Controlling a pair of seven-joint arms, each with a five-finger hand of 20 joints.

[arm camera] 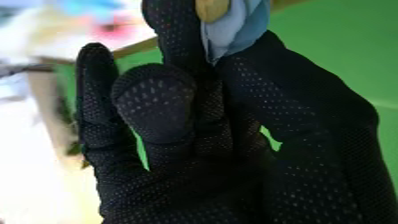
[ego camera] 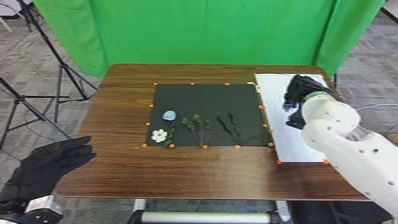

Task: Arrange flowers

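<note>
Here, right hand [ego camera: 303, 88], wrist view, blue petals [arm camera: 240, 31] pinched in fingers [arm camera: 173, 35]

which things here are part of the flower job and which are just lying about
For the job:
- blue bloom in the right hand
- blue flower, white flower and green sprigs on the black mat
- probably the white sheet

Just there:
- tripod
- green curtain
</note>
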